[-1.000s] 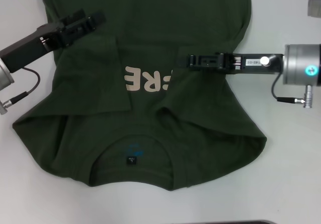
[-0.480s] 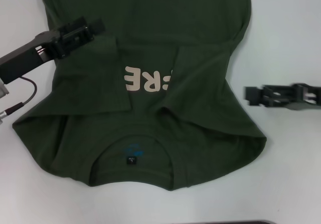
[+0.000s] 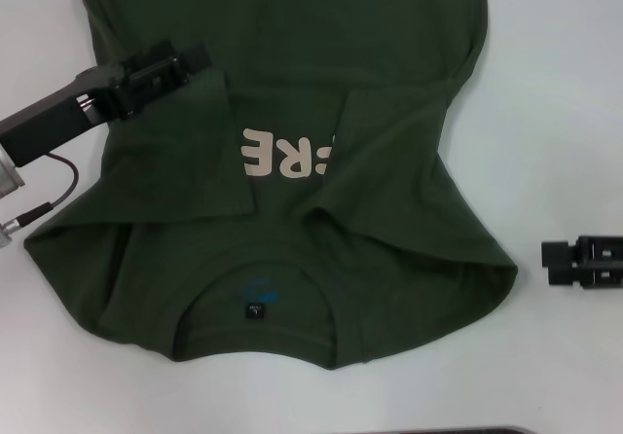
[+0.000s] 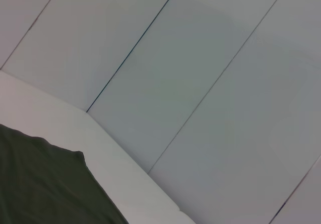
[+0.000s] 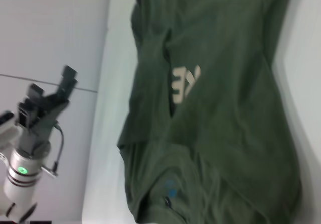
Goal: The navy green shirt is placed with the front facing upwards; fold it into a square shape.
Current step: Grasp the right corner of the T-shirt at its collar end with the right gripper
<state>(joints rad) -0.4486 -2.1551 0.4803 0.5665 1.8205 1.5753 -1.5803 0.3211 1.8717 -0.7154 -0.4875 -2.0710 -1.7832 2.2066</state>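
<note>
- The left gripper (image 3: pixel 180 64) is black and blocky, built of angular stacked parts with ridged edges.
- Behind it the left arm runs as a dark grey, squared housing into a silver cylindrical wrist section.
- A thin dark cable loops out below that wrist and ends in a silver metal plug.
- In the right wrist view, the same arm shows a silver cylinder with a small green glowing ring.
- The right gripper (image 3: pixel 560 261) is black and boxy.
</note>
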